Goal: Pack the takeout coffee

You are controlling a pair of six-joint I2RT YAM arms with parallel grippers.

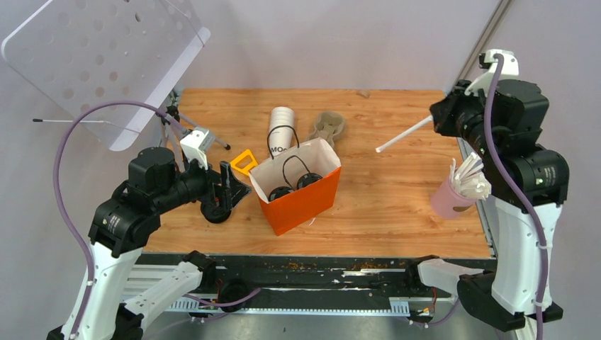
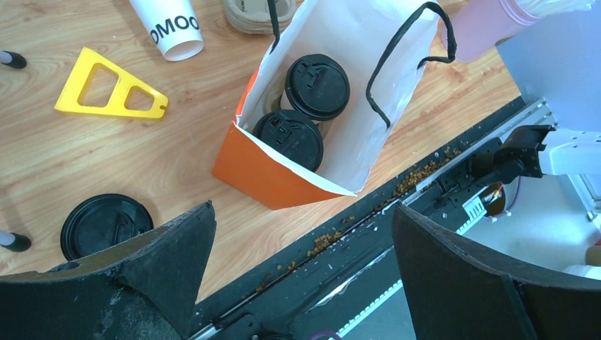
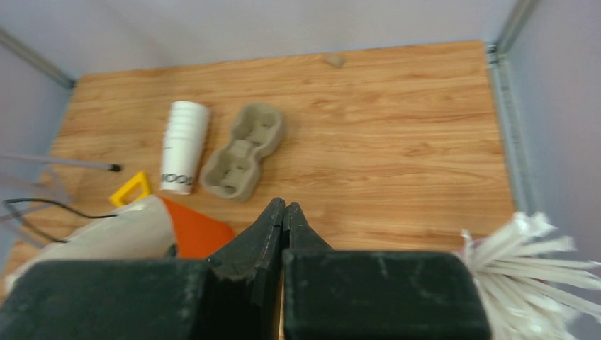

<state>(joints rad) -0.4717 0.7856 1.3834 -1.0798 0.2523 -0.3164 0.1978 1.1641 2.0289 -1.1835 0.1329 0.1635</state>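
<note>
**Loose lid** (image 2: pixel 106 225): flat on the table (image 1: pixel 397 205), just beside one finger of the left jaws (image 2: pixel 303 210). A spare, with no cup under it.

**Yellow wedge** (image 2: pixel 110 92): ahead of those jaws and off to one side, idle.

**Left jaws**: wide apart and holding nothing, hung to the left of the bag, pointing well forward.

**Cup stack** (image 3: pixel 183 145), **carrier** (image 3: pixel 243 151): lying beyond the bag, well ahead of both jaws. Unused stock.

**Bag** (image 2: pixel 262 170): upright with its mouth open, straight ahead of the left jaws.

**Coffee** (image 2: pixel 316 86): lidded, standing inside the bag beside a second lidded cup (image 2: pixel 289 138). Judged packed.

**Straw** (image 1: pixel 404 134): juts from the right jaws (image 3: pixel 284 209) toward the bag, probably the next item in.

**Right jaws**: pressed together. The top view shows them pinching the straw; the wrist view hides it.

**Pink cup** (image 1: pixel 448 202): holds the straw supply, near and below the right jaws.
</note>
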